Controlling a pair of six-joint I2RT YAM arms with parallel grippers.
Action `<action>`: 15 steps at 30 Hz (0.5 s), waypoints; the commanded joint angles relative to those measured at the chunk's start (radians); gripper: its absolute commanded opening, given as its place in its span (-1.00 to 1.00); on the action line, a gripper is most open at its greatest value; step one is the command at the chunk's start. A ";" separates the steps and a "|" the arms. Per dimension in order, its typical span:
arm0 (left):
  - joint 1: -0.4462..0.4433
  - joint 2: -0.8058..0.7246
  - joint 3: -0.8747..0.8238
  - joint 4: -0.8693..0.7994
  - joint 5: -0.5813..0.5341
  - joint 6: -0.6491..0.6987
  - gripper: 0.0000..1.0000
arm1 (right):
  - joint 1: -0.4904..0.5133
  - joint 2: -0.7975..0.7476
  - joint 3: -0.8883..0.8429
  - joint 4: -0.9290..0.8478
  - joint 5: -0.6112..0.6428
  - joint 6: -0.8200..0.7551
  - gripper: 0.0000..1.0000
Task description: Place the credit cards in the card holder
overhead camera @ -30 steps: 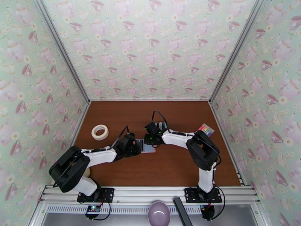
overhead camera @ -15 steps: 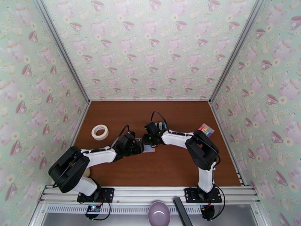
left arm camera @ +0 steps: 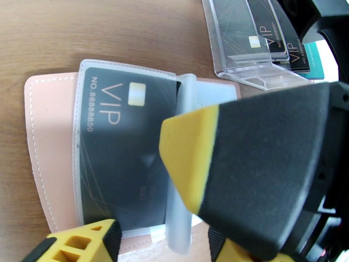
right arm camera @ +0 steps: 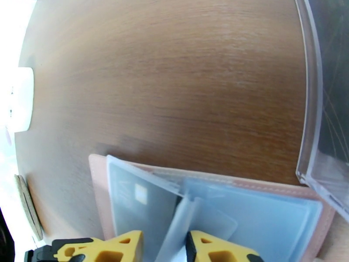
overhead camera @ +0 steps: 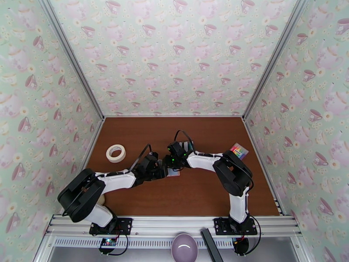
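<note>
Moved: left gripper [left arm camera: 135, 201], nudged slightly toward right gripper [right arm camera: 163, 247].
Left gripper: fingers spread apart.
Right gripper: pinching card holder's [left arm camera: 48, 149] clear leaf.

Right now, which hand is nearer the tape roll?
Left. The left hand sits right of the tape roll, at the card holder; the right hand is farther right again.

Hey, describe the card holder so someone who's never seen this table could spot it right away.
Go to the middle of the brown table, beside the clear rack of black credit cards. The card holder lies open there: a pink stitched wallet with cloudy clear pockets, one holding a black VIP card. Nothing beside it is pink.
</note>
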 commanded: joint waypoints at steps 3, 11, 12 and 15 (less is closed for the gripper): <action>-0.017 0.076 -0.012 -0.086 -0.069 0.006 -0.13 | 0.000 -0.004 -0.018 0.007 -0.042 0.019 -0.34; -0.020 0.100 -0.026 -0.078 -0.083 -0.015 -0.25 | -0.010 -0.065 -0.016 -0.012 -0.040 0.009 -0.32; -0.021 0.103 -0.028 -0.076 -0.082 -0.018 -0.25 | -0.015 -0.078 -0.019 -0.013 -0.039 0.009 -0.29; -0.020 0.106 -0.032 -0.075 -0.082 -0.020 -0.25 | -0.023 -0.127 -0.033 -0.016 -0.030 0.007 -0.23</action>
